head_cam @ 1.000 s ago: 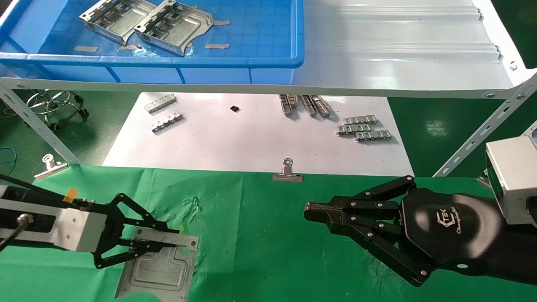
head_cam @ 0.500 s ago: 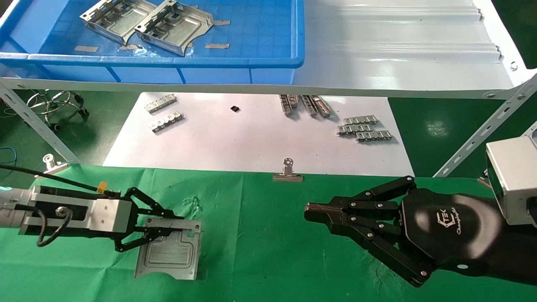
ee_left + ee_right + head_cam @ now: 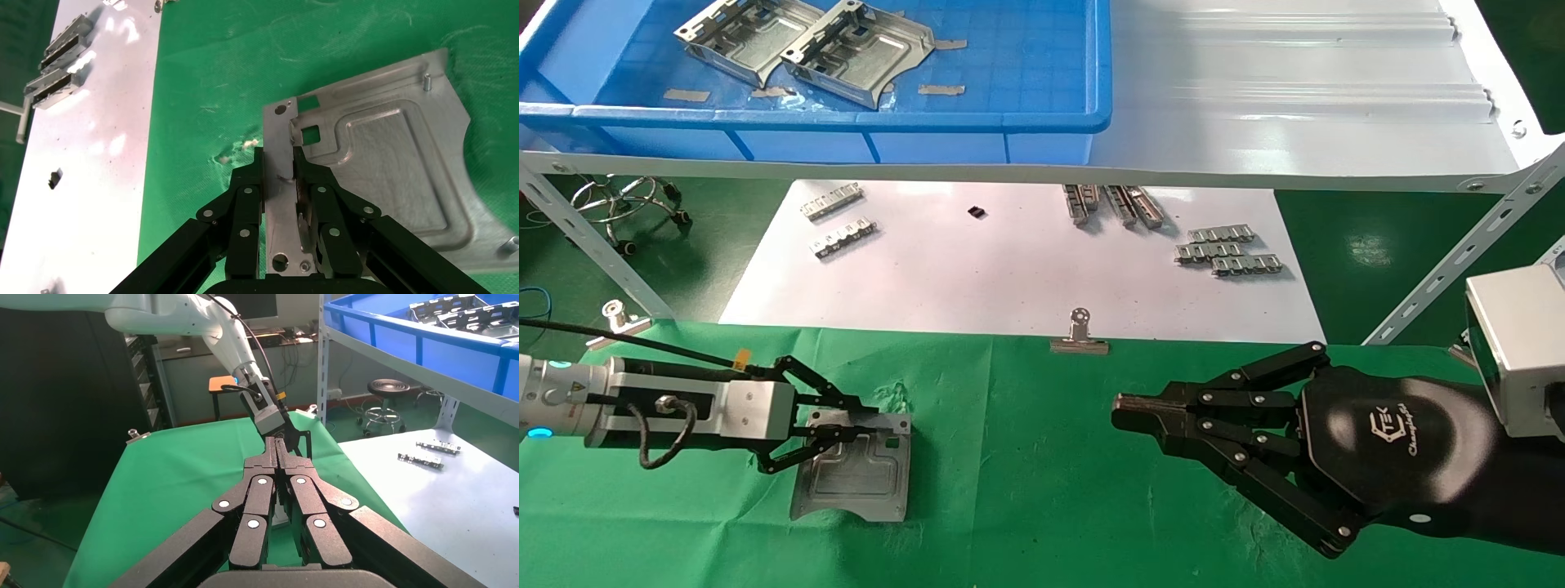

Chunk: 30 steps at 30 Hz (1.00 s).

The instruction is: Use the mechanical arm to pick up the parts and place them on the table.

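Observation:
My left gripper is shut on the raised edge of a silver-grey sheet-metal part at the left of the green-cloth table. The part lies flat, on or just above the cloth; I cannot tell which. In the left wrist view the fingers clamp the part's edge flange, with the gripper at its corner. Two more parts lie in the blue bin. My right gripper, black with a white logo, is shut and empty over the cloth's right side; it also shows in the right wrist view.
The bin stands on a pale grey ribbed shelf above a white sheet with several narrow strip clips. A binder clip sits at the cloth's far edge, another at far left. A shelf leg slants down on the left.
My left gripper has carried the part away from me and slightly right, and the part has levelled out low over the cloth. The right arm has not moved.

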Each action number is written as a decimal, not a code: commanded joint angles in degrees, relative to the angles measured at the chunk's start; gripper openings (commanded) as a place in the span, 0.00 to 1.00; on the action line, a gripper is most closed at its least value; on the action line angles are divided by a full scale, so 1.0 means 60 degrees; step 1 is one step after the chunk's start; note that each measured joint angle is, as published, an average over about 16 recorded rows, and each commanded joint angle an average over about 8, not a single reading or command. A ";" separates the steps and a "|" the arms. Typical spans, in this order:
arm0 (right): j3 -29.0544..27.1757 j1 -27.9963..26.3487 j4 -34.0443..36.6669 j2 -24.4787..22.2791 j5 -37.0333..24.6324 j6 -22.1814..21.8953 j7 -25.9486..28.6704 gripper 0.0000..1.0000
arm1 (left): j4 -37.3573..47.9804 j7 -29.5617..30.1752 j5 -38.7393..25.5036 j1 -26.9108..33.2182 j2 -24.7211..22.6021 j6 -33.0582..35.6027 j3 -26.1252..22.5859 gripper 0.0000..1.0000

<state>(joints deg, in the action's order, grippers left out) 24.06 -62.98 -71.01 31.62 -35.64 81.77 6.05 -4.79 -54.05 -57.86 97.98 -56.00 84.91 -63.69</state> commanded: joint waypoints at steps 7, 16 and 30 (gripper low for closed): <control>0.0000 0.0000 0.0000 0.0000 0.0000 0.0000 0.0000 0.00 | 0.0316 -0.0310 -0.0001 0.0080 -0.0132 0.0026 0.0005 1.00; 0.0000 0.0000 0.0000 0.0000 0.0000 0.0000 0.0000 0.28 | 0.0684 0.0876 0.0284 0.0381 -0.0035 0.0826 0.0192 1.00; 0.0000 0.0000 0.0000 0.0000 0.0000 0.0000 0.0000 1.00 | -0.0850 0.3451 0.0853 -0.0437 0.0477 0.1060 0.1414 1.00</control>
<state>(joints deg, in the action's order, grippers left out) 24.07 -62.98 -71.01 31.62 -35.63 81.77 6.04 -9.89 -33.35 -52.74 95.37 -53.14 91.27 -55.21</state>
